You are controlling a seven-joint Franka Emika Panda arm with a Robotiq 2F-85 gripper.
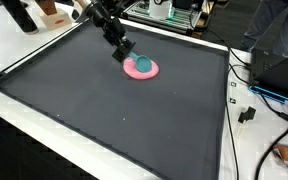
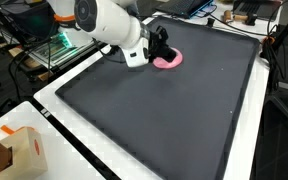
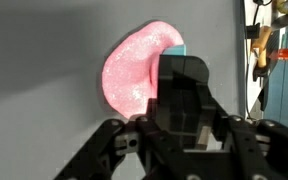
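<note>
Pink dough lies on the dark mat in an exterior view, toward the mat's 12 o'clock edge and well apart from the side edges. A teal piece sits on the dough. The gripper comes down from 10 o'clock and meets the dough at its rim on that side. From the dough toward 6 o'clock the mat runs open down to the white table. Cables lie past the mat's 3 o'clock edge.

In an exterior view the dough shows at 4 o'clock of the gripper, half hidden by it, near the far edge of the mat. A cardboard box stands off the mat at 8 o'clock.

In the wrist view the gripper rises from 6 o'clock and covers the dough's 3 o'clock part. A sliver of the teal piece peeks out at its tip. I cannot tell whether the fingers are spread or pinched together.
</note>
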